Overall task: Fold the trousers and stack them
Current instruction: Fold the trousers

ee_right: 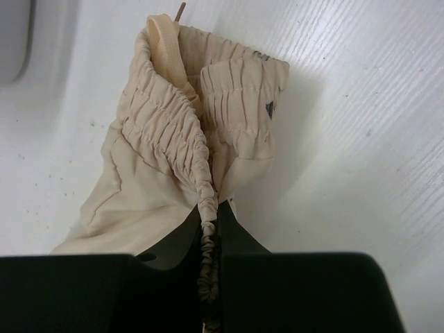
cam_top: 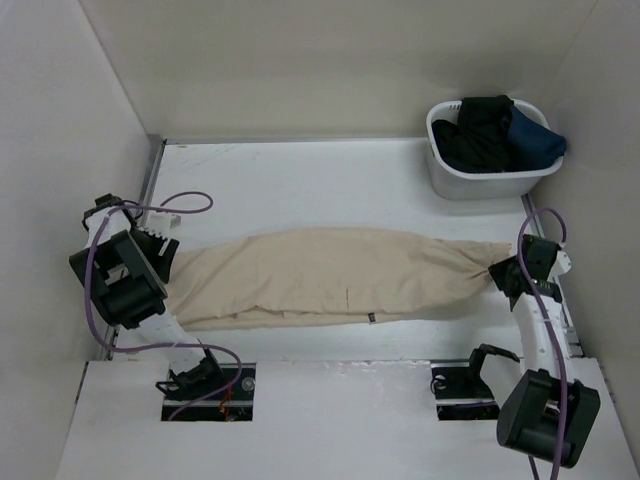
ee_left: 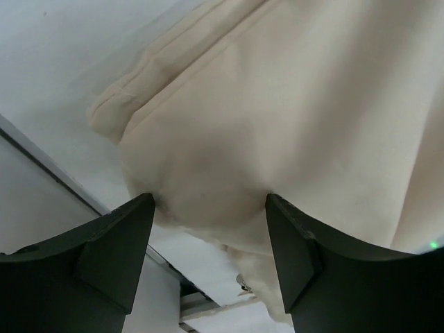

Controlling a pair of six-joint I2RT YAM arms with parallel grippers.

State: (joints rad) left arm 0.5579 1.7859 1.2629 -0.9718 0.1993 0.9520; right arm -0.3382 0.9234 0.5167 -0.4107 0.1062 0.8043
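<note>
The trousers [cam_top: 330,275] lie stretched sideways across the white desk [cam_top: 300,170]. The right end effector [ee_right: 211,216] is clamped on the gathered waistband [ee_right: 166,132] at their right end. The left end effector [ee_left: 209,202] stands with jaws apart, the cloth of the left end bulging between its fingers [ee_left: 118,243]. A basket [cam_top: 480,185] of dark clothes [cam_top: 490,130] sits far right

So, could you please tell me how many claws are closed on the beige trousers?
1. The right claw pinches the elastic waistband of the long beige cotton trousers; the left claw stands open around the other end.
</note>
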